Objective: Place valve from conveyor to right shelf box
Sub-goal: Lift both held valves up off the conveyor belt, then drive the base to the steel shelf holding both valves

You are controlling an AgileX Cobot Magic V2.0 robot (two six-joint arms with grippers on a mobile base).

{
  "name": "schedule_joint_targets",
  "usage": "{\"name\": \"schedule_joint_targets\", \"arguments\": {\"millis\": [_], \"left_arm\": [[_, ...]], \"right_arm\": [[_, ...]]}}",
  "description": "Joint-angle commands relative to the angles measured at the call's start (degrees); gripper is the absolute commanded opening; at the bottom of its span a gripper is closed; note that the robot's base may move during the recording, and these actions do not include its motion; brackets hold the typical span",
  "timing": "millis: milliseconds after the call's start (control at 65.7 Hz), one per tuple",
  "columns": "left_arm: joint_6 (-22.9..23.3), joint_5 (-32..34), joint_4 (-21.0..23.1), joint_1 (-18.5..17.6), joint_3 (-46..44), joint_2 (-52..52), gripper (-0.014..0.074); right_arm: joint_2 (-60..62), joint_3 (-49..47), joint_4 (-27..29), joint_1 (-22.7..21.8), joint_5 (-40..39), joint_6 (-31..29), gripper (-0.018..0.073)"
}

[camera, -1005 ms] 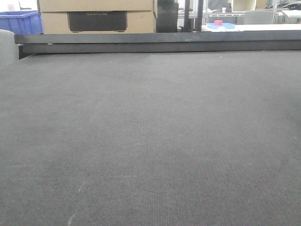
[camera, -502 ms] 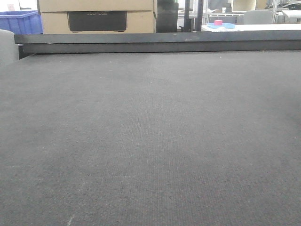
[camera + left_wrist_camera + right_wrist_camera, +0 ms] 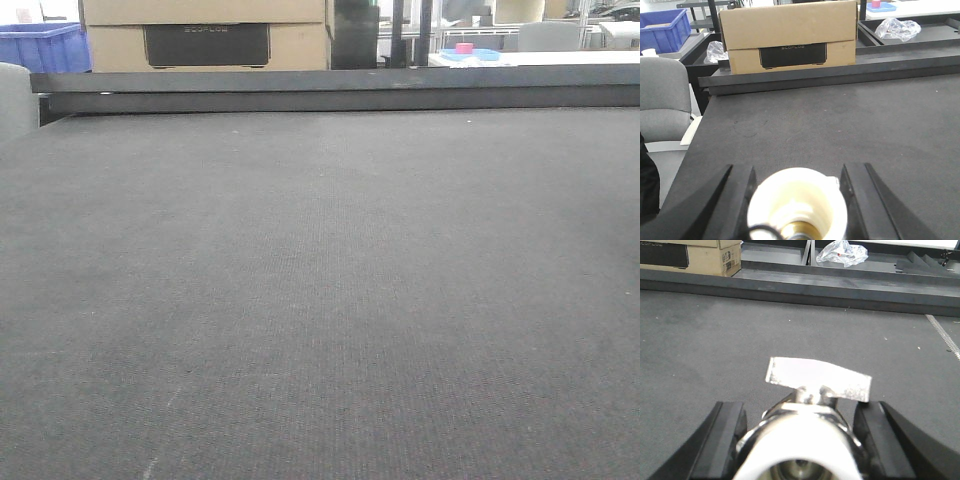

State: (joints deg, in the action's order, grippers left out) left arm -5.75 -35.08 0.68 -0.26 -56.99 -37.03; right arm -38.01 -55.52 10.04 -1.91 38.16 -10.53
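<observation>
The conveyor [image 3: 320, 300] fills the front view as a wide dark grey belt with nothing lying on it; neither gripper appears there. In the right wrist view my right gripper [image 3: 800, 405] is shut on a silver valve [image 3: 800, 437] with a white cap facing the camera and a flat metal handle [image 3: 817, 379] on top, held above the belt [image 3: 715, 340]. In the left wrist view my left gripper [image 3: 798, 172] is shut on a second valve [image 3: 797, 200], whose cream cap shows brass inside. The right shelf box is out of view.
A dark metal rail [image 3: 340, 90] edges the belt's far side. Behind it stand a cardboard box [image 3: 790, 35], a blue crate [image 3: 662, 25] and crumpled plastic bags [image 3: 897, 27]. A grey chair [image 3: 662, 100] sits off the belt's left edge.
</observation>
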Motion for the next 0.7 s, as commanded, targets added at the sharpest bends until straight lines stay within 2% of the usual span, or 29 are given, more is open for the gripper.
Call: {"name": "schedule_joint_targets", "arguments": {"millis": [0,685], "left_arm": [[0.30,3.48,0.11,-0.15,-0.40,0.50,-0.0111],[0.30,3.48,0.11,-0.15,-0.40,0.50,-0.0111]], "right_arm": [[0.44,-1.05,0.28,-0.08,-5.01,-0.06,-0.0151],[0.44,-1.05,0.28,-0.08,-5.01,-0.06,-0.0151]]}}
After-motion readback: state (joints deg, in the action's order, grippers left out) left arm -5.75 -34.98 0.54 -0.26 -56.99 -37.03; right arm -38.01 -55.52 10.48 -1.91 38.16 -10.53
